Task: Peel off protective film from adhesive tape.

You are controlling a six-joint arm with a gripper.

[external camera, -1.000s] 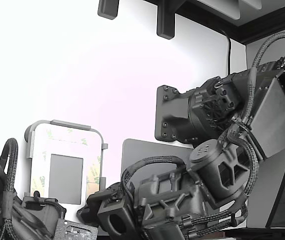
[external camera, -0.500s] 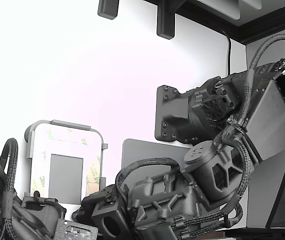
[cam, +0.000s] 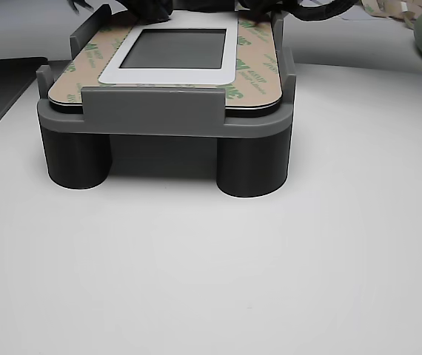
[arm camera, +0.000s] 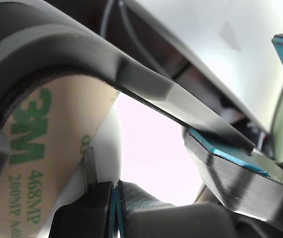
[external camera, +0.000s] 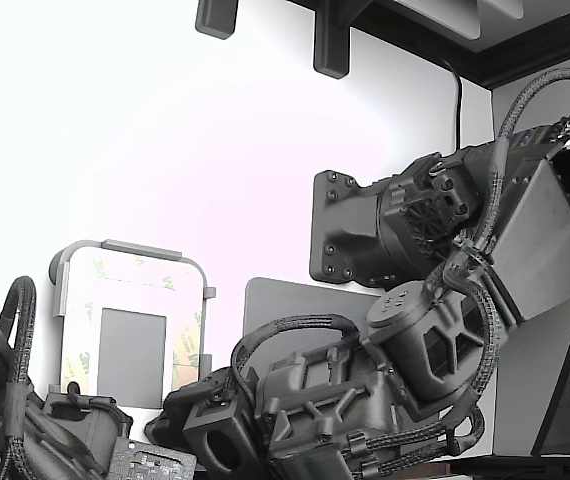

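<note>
Tan protective film (arm camera: 42,163), green 3M print, flat on panel (cam: 229,63) | hand (arm camera: 146,183) grip unclear

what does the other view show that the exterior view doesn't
Only the other view shows the grey fixture from the side, standing on two round legs, with loose strips lying behind on the table. Only the exterior view shows the arm's wall mount. Both show the white panel with its grey centre, edged by tan film printed in green.
</note>
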